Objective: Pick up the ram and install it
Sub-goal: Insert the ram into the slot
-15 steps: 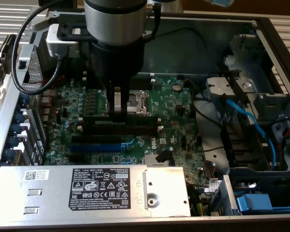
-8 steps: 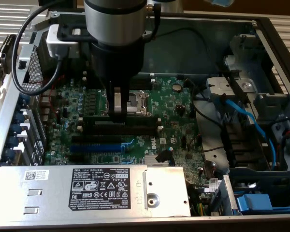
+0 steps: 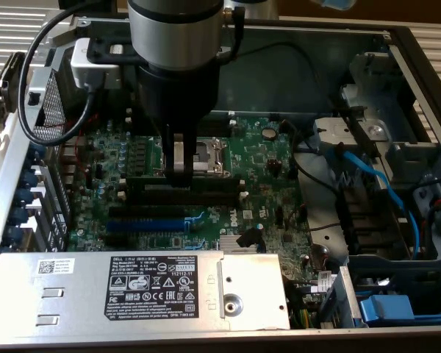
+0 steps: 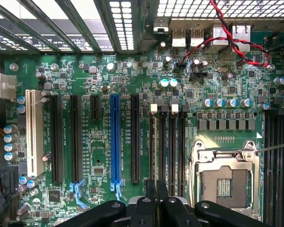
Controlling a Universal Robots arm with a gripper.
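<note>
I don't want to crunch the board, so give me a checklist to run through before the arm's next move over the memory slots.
1. The hand low over the memory slots: ok.
2. The hand's fingers together: ok.
3. The ram in the hand: cannot tell.
4. The CPU socket apart from the hand: ok.
5. The red-and-black cable away from the memory slots: ok.
6. Slot end clips open: cannot tell.
</note>
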